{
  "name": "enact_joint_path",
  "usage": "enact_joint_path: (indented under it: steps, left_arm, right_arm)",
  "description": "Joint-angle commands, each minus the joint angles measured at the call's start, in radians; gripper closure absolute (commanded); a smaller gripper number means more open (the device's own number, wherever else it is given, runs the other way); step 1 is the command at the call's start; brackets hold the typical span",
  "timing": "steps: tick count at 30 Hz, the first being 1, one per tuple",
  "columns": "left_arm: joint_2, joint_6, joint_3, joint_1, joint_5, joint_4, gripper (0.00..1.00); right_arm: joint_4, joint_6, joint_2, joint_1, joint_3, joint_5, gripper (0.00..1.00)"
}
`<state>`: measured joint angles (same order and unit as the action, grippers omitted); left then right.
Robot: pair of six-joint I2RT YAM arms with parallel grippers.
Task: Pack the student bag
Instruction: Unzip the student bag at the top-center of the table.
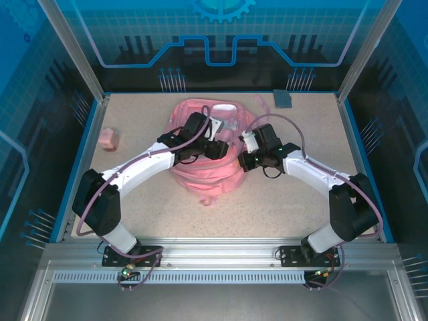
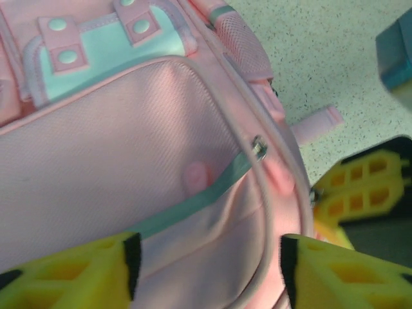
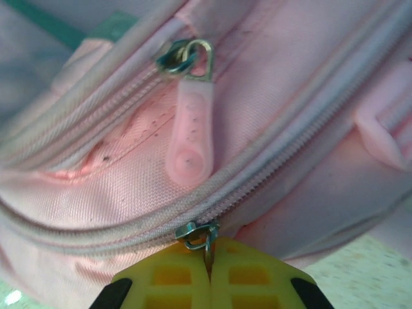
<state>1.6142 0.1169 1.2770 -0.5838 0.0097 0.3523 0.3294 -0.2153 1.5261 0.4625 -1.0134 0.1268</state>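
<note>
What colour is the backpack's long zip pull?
Pale pink zip pull, clearest in right wrist view.

The student bag [image 1: 200,179], soft pink fabric with pale zip trim and a mint panel, lies flat mid-desk [image 1: 281,200], toward the far edge.

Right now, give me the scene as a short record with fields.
bag: student bag, centre of the scene
left tool: open, fingers astride the bag's front
right tool: shut on zip pull at the bag's edge
loose items: pink block at left; grey-blue item far right
</note>
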Motion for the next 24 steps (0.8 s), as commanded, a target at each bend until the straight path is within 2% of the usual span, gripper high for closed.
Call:
enact_joint_path:
  steps: [1,8,17,21,24]
  left_arm:
    - [-0.016,-0.082,0.022,0.031,0.068,0.052,0.34]
    - [0.058,-0.328,0.048,0.030,0.174,0.128,0.30]
    - [0.157,-0.470,0.065,0.015,0.133,0.093,0.34]
    - [0.197,-0.486,0.084,0.009,0.077,0.071,0.42]
    - [0.221,-0.485,0.095,0.003,0.011,0.045,0.59]
  right_arm:
    - [0.019,-0.043,-0.010,-0.044,0.000,-0.067,1.00]
    - [0.044,-0.084,0.037,-0.107,-0.036,-0.058,1.00]
    - [0.058,-0.091,0.060,-0.140,-0.078,-0.018,1.00]
    - [0.066,-0.090,0.066,-0.142,-0.086,-0.007,1.00]
    - [0.073,-0.087,0.066,-0.143,-0.088,0.002,1.00]
